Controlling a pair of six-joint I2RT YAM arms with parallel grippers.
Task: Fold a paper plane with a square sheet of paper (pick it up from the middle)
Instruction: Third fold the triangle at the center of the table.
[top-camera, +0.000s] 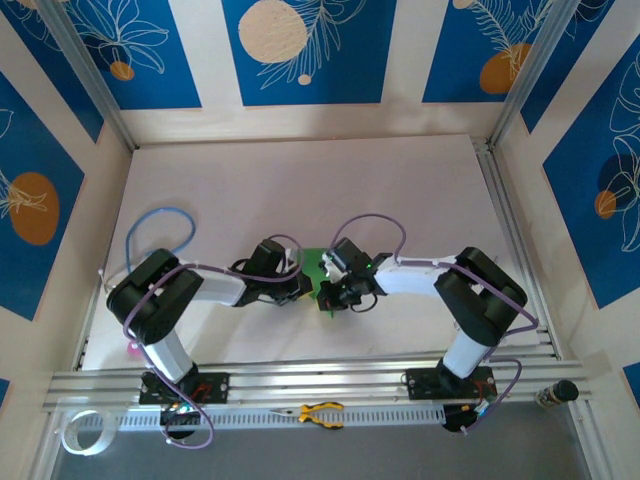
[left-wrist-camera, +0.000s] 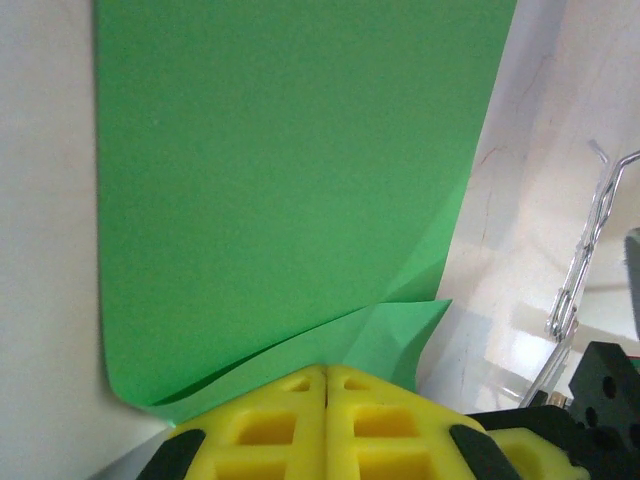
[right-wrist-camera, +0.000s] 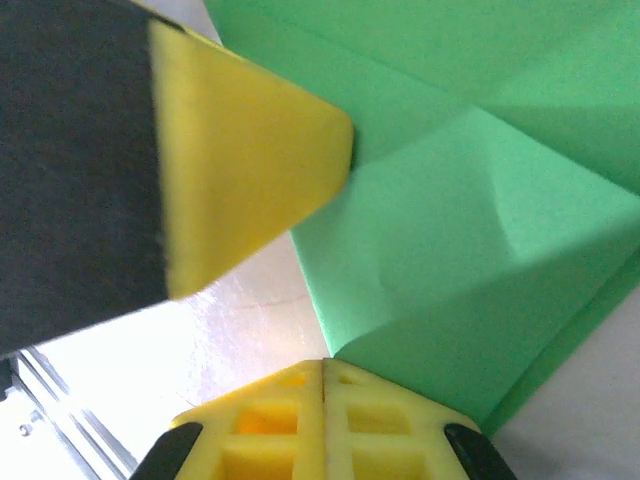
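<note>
Well, from above, my two arms reach inward and meet near the middle of the white tabletop. The left tool and the right tool sit close beside each other with the green sheet of paper between them, most of it hidden under the wrists. Yellow-handled pliers lie on the rail at the near edge, between my two bases. Through the left wrist camera, my left tool has its yellow fingers pressed together. The sheet of paper spreads out ahead of them, and a folded flap at its near edge runs right up to the fingertips; whether the flap is pinched between them I cannot tell. Through the right wrist camera, my right tool likewise has its fingers together, their tips touching a creased corner of the sheet of paper, which shows several folds. A yellow finger of the left tool comes in from the upper left, its tip touching the edge of the paper.
</note>
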